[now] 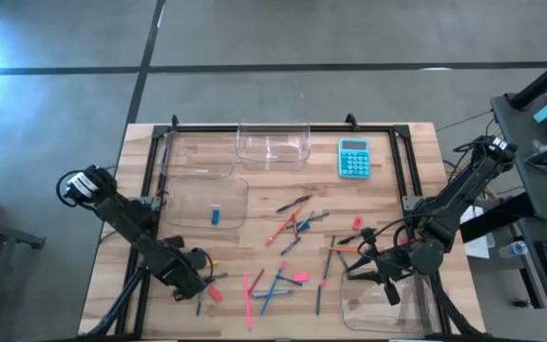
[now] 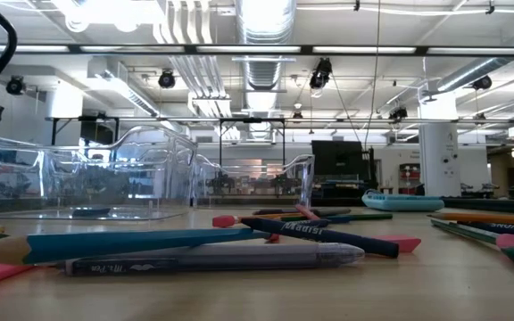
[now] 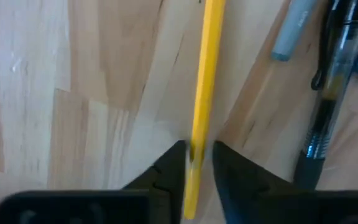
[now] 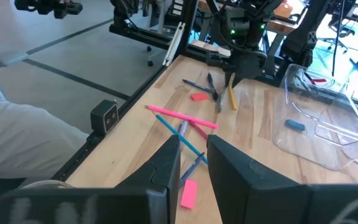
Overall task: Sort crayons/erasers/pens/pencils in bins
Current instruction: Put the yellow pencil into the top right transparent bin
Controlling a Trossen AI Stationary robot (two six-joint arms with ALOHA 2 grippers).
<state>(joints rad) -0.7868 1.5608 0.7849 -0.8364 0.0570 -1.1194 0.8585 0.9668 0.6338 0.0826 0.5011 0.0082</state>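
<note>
The sorting has only just begun. Four clear bins sit on the table. The bin near the left arm has one small blue eraser in it. The bin at the far left looks to hold one thin pale thing, too small to tell. The tall bin beside it looks bare. The bin near the right arm seems to hold nothing, though the arm hides part of it.

Most things are not sorted yet — they lie loose in the middle of the table. There are long pink sticks, blue ones and dark pens. Small pink erasers lie among them, one more up near the right arm and one close to the left gripper. The turquoise calculator sits at the back and is not part of the job.

The left gripper is down low at the near left of the table. Its two fingers sit on both sides of a yellow pencil, very close to it — I think it is about to pick it up. A dark pen lies just beside.

The right gripper hangs above the table near its own bin, fingers apart, holding nothing
</note>
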